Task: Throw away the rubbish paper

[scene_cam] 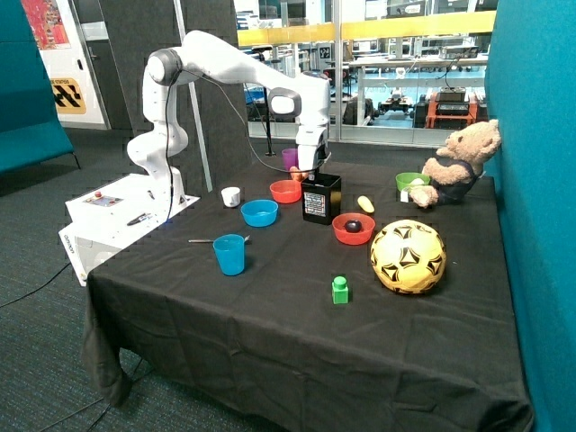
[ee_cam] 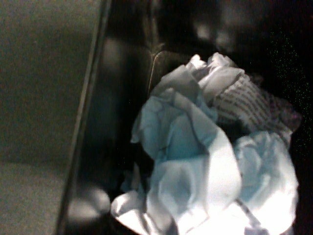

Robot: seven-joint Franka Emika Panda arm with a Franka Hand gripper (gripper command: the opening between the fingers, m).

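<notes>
White crumpled rubbish paper [ee_cam: 210, 161] fills the wrist view, lying inside a dark glossy container; we count at least two wads pressed together, one of them printed with lines of small text that we cannot read. We take that container to be the black bin [scene_cam: 321, 198], which stands near the middle of the tabletop [scene_cam: 270, 333], draped in black cloth. On the bin's front is a small white label with dark print, too small for us to read.

From the outside view the end effector [scene_cam: 310, 170] hangs directly over the bin's open top, at its rim; we cannot tell how it is set.

Around the bin we count four bowls: a blue bowl [scene_cam: 259, 212] beside it on the robot-base side, a red bowl [scene_cam: 285, 191] just behind that, another red bowl [scene_cam: 353, 228] in front of the bin holding a dark object, and a green bowl [scene_cam: 409, 182] well beyond the bin, by the teddy bear [scene_cam: 457, 162]. One blue cup [scene_cam: 229, 254] stands nearer the tabletop's front edge than the bin, one small white cup [scene_cam: 231, 196] beyond the blue bowl, and one purple cup [scene_cam: 290, 158] behind the bin. One yellow-and-black ball [scene_cam: 408, 256] and one green block [scene_cam: 340, 290] sit towards the front edge.
</notes>
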